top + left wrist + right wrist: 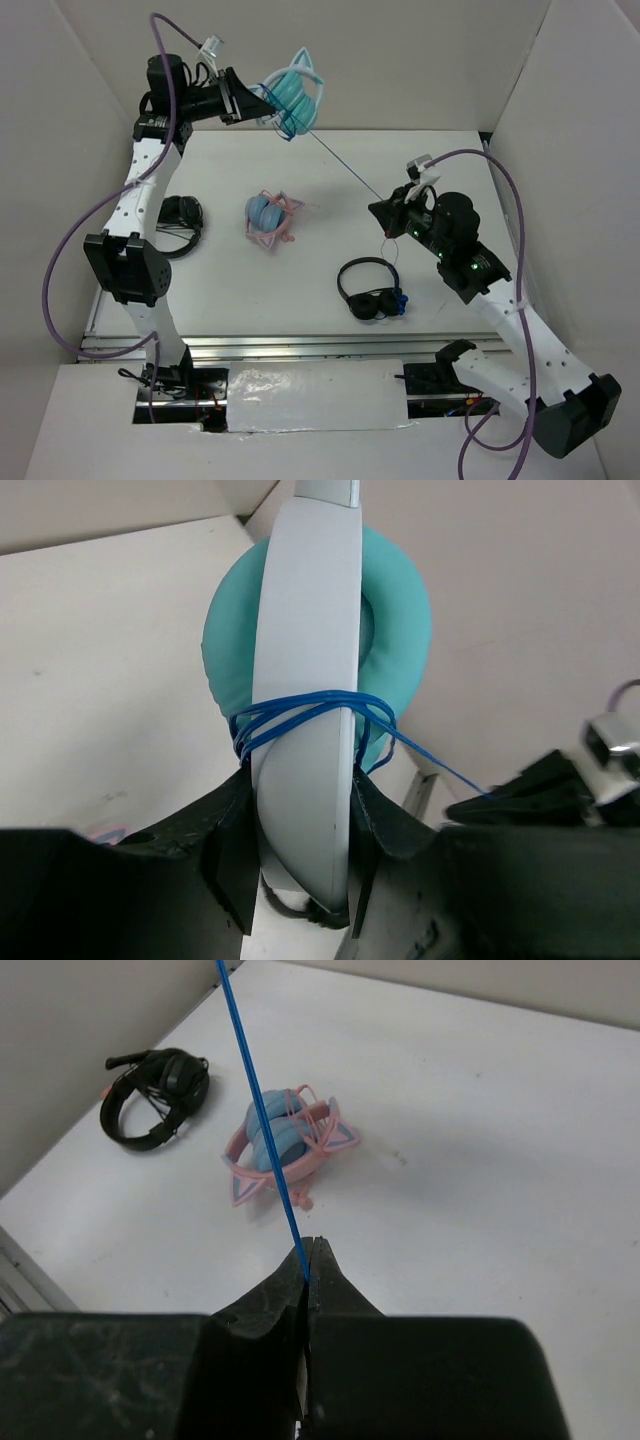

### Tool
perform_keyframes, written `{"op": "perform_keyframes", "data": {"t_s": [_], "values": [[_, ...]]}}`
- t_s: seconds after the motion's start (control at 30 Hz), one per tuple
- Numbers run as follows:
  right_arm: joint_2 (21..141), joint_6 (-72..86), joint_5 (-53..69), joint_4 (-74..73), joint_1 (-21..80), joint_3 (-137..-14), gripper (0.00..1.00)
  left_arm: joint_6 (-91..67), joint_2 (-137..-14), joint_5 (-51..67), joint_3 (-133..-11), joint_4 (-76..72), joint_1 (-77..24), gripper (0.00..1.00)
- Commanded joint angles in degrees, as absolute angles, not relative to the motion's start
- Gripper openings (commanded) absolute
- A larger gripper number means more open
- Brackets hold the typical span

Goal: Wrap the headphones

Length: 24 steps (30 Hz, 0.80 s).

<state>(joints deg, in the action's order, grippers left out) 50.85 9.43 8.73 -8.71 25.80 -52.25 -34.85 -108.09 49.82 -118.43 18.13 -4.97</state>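
The white tabletop [250,290] lies under both arms, and the teal cat-ear headphones [293,95] are held in the air over its far edge by the left claw [250,100]. The left wrist view shows what the overhead view cannot. That claw is clenched on either side of the white headband [310,680], with a teal cushion [400,610] just beyond it. Several turns of blue cable [300,715] are looped around the band right at the fingertips. From there the cable runs taut in a straight line down to the right claw [380,208], which the right wrist view shows pinched closed on it. Beyond the right claw a pink-banded pair with blue cups [285,1150] lies on the tabletop. A black headset [155,1095] lies farther off, to the left. Only the overhead view shows a second black pair [370,290] in full, lying just on the base side of the right claw.
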Motion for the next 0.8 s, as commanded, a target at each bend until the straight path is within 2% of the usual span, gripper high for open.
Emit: {"op": "perform_keyframes", "data": {"t_s": [0.0, 0.3, 0.57, 0.77], "values": [[53.9, 10.5, 12.7, -0.7, 25.8, -50.8, 0.0, -52.6, -102.3, 61.1, -115.9, -5.2, -3.0, 0.0], [68.6, 8.6, 16.7, 6.2, 24.6, -53.6, 0.0, -59.0, -97.1, 66.0, -115.3, -12.7, -4.6, 0.0], [76.4, 7.3, 18.6, 11.4, 23.4, -55.5, 0.0, -57.5, -93.1, 70.1, -111.7, -14.8, -8.1, 0.0], [81.2, 2.7, 20.5, 20.1, 20.2, -57.0, 0.0, -69.5, -92.8, 80.1, -101.6, -37.2, -15.4, 0.0]]}}
